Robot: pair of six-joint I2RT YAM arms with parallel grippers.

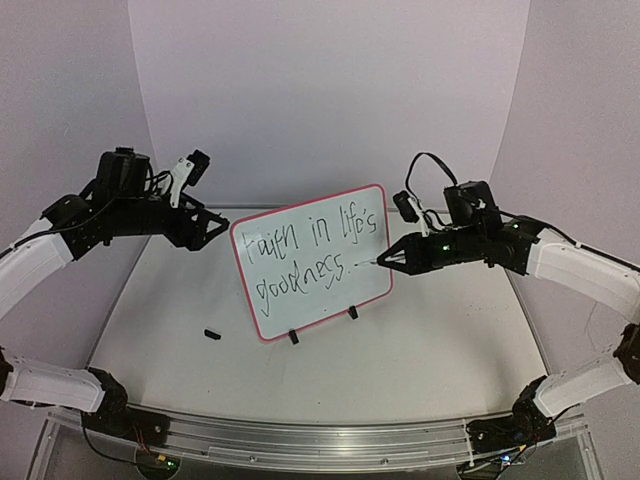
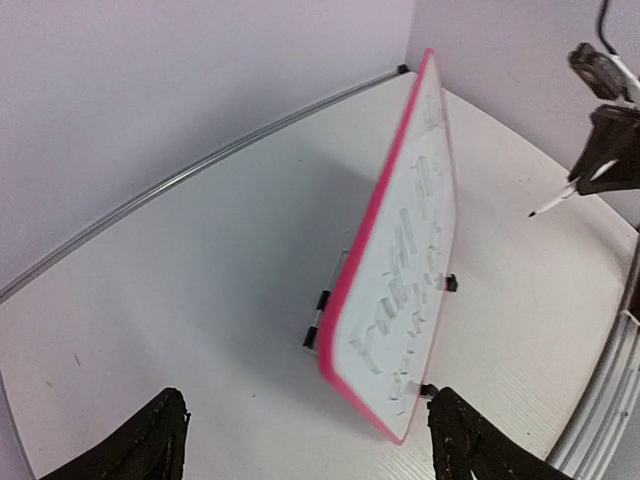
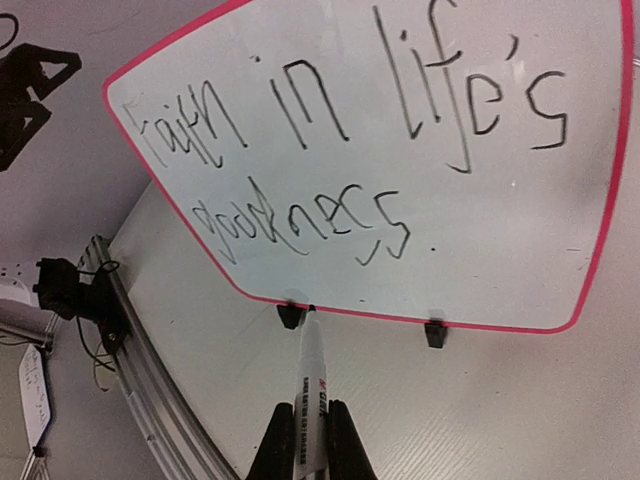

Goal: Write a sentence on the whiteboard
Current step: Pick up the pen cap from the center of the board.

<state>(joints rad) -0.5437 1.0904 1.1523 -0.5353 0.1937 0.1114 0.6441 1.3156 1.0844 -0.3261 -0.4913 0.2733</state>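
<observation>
The whiteboard (image 1: 312,260) stands upright on two black clip feet at mid-table, pink-red framed, with "faith in life's goodness." written on it. It also shows in the right wrist view (image 3: 400,160) and edge-on in the left wrist view (image 2: 400,270). My right gripper (image 1: 392,260) is shut on a white marker (image 3: 312,390), tip pointing at the board just right of the last word, a little off the surface. My left gripper (image 1: 215,232) is open and empty, behind the board's left edge; its fingers (image 2: 150,445) are just left of the board's upper left corner.
A small black marker cap (image 1: 212,334) lies on the table in front left of the board. A metal rail (image 1: 320,440) runs along the near table edge. White walls close the back and sides.
</observation>
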